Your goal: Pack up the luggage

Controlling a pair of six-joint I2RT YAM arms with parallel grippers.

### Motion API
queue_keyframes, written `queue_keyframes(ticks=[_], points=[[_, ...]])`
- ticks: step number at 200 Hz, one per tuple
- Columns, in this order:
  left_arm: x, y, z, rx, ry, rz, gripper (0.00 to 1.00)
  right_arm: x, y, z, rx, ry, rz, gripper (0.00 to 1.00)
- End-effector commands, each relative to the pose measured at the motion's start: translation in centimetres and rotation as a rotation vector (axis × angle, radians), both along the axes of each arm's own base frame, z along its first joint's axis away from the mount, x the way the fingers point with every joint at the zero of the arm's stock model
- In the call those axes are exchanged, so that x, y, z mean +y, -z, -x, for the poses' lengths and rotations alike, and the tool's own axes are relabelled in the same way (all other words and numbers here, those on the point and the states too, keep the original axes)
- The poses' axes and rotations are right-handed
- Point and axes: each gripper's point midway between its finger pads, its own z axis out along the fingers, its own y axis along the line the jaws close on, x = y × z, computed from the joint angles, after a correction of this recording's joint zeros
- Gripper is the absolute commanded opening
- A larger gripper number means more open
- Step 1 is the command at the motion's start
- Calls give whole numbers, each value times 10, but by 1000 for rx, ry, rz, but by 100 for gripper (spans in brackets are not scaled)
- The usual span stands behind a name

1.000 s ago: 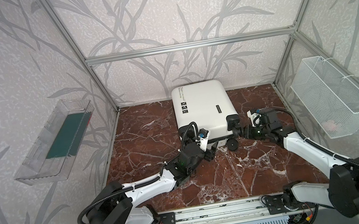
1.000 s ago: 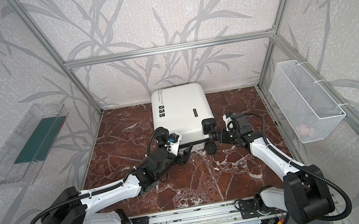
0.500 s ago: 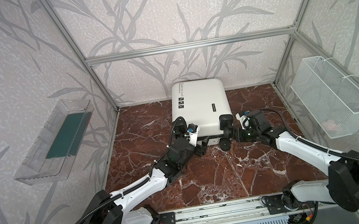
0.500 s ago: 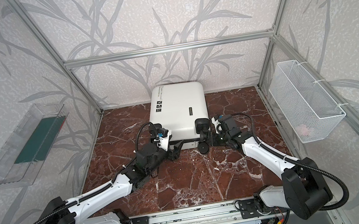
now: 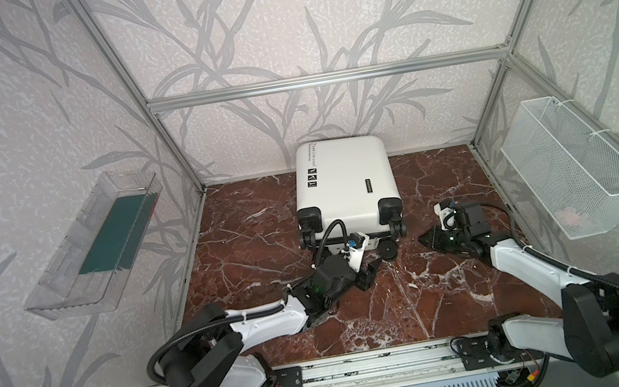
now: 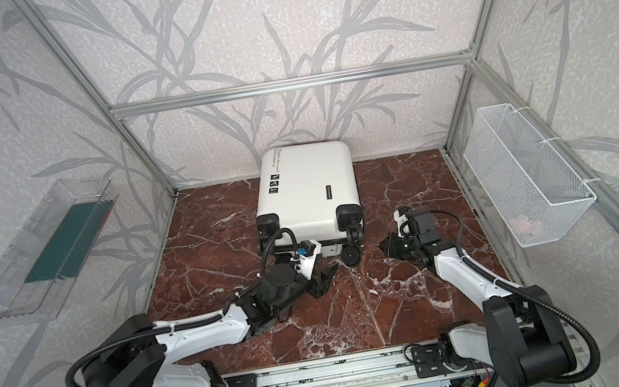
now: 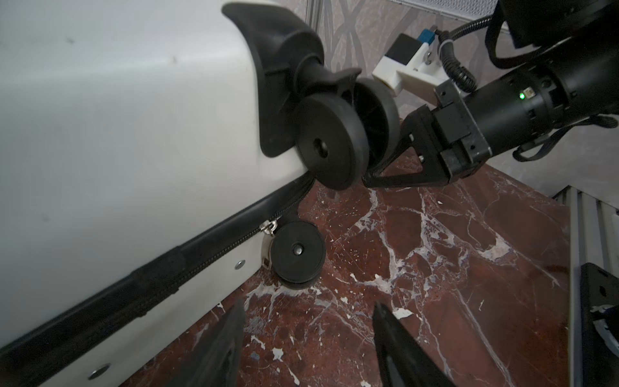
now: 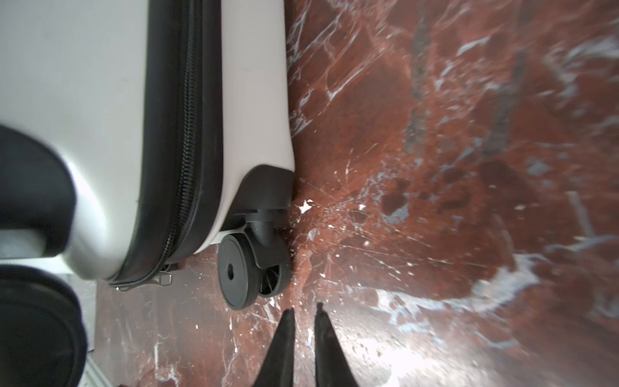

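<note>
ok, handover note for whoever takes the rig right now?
Left gripper: open, empty, low by the luggage wheels.
Right gripper: nearly shut, empty, off to the side of the wheels.
Luggage: flat at the back of the table, wheels toward the arms, zipper seam closed where visible.
Done: cannot tell, inside hidden.
Left: dark green item in clear wall tray, something pink in wire basket; probably open and pack.

luggage (image 5: 344,184): flat on table (image 5: 253,220), back centre, wheels frontward | left gripper (image 5: 371,275): before wheels | right gripper (image 5: 426,238): right of wheels | wire basket (image 5: 573,169): right wall | tray (image 5: 97,245): left wall
</note>
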Motion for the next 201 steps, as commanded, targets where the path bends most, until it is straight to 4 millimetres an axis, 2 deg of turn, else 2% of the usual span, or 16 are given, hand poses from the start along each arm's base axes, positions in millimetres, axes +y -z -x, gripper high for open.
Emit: queue_keyframes(ticks=[1, 86, 124, 201], points=[[-7, -12, -11, -75, -42, 95, 60, 13, -7, -13, -27, -18, -93, 14], [-17, 15, -38, -144, -141, 156, 53, 21, 18, -26, 19, 26, -161, 13], [-15, 15, -50, -175, -201, 195, 45, 27, 27, -30, 33, 25, -170, 13], [-28, 18, -66, -177, -209, 211, 41, 46, 38, -35, 55, 7, -179, 11]])
